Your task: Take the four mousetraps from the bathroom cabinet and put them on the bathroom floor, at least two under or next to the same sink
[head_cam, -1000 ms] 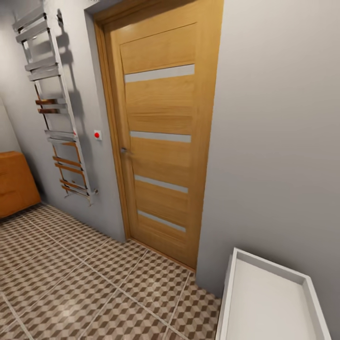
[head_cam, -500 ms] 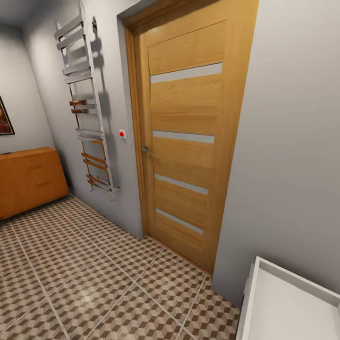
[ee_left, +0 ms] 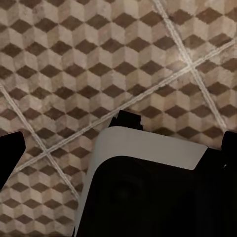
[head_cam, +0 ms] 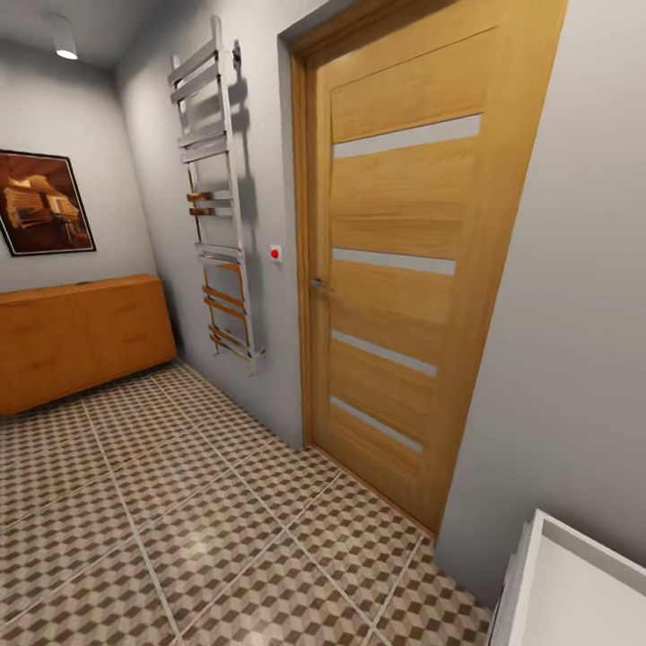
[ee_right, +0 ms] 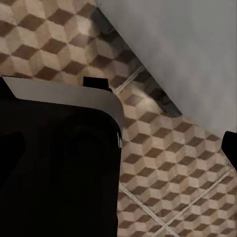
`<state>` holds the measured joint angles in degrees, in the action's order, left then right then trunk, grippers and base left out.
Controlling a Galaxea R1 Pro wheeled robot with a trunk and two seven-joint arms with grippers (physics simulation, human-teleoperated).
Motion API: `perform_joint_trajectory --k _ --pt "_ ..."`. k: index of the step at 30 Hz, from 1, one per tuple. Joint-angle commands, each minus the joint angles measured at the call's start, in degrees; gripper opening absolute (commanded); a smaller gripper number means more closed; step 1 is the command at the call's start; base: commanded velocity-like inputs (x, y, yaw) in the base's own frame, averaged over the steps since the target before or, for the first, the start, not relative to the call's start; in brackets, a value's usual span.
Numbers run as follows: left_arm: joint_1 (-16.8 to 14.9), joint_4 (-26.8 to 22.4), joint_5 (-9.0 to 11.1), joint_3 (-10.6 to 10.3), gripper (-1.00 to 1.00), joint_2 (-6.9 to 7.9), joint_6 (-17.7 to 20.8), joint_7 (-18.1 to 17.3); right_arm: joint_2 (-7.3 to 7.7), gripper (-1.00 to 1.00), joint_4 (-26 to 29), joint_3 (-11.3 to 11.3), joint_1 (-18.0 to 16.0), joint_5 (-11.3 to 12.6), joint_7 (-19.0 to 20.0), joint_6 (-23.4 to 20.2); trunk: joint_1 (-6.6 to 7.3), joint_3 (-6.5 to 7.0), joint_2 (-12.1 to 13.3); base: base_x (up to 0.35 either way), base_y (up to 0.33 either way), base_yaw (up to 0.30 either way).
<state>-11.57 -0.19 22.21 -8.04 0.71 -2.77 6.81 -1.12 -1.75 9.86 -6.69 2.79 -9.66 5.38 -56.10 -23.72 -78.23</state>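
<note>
Panning left since a second ago, my head camera has slid the door toward the right of the picture and brought more of the far wall into sight, along with a framed picture (head_cam: pixel 45 203) and a ceiling lamp (head_cam: pixel 65 40) that were out of frame before; nothing in the room itself has moved, only my view. From the head camera, the bathroom floor (head_cam: pixel 179 502) spreads across the lower half, its cube-patterned tiles running back to the walls. A tall wooden door (head_cam: pixel 404 269) with pale horizontal strips stands shut in the grey wall on the right, a small red button (head_cam: pixel 275 254) just beside its frame. Left of that a chrome towel rail (head_cam: pixel 215 197) hangs on the wall. The cabinet (head_cam: pixel 81 336) sits against the far wall at the left, under the framed picture, well apart from me; its fronts look closed, and I cannot make out any mousetraps at this distance. A white rimmed fixture (head_cam: pixel 574 592) shows at the lower right corner. Looking down my left wrist, I see a dark fingertip (ee_left: pixel 10 153) at one edge over bare tiles, the robot's body below; on the right wrist likewise, a finger tip (ee_right: pixel 229 145) at the edge, near the wall's foot. Whether either gripper is wide or narrow, I cannot tell.
</note>
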Motion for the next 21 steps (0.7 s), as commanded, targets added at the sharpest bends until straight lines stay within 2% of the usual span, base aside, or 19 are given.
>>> perform_joint_trajectory --k 1,21 --pt "-0.03 0.02 0.46 -0.48 1.00 -0.01 -0.13 0.13 -0.03 1.00 -0.19 0.42 -0.07 0.29 -0.17 0.33 0.00 -0.06 -0.04 0.000 0.000 0.279" --pt "-0.03 -0.02 0.45 -0.49 1.00 -0.03 -0.18 0.13 -0.10 1.00 -0.19 0.50 -0.07 0.22 -0.01 0.25 0.00 -0.06 -0.04 0.000 0.000 0.279"
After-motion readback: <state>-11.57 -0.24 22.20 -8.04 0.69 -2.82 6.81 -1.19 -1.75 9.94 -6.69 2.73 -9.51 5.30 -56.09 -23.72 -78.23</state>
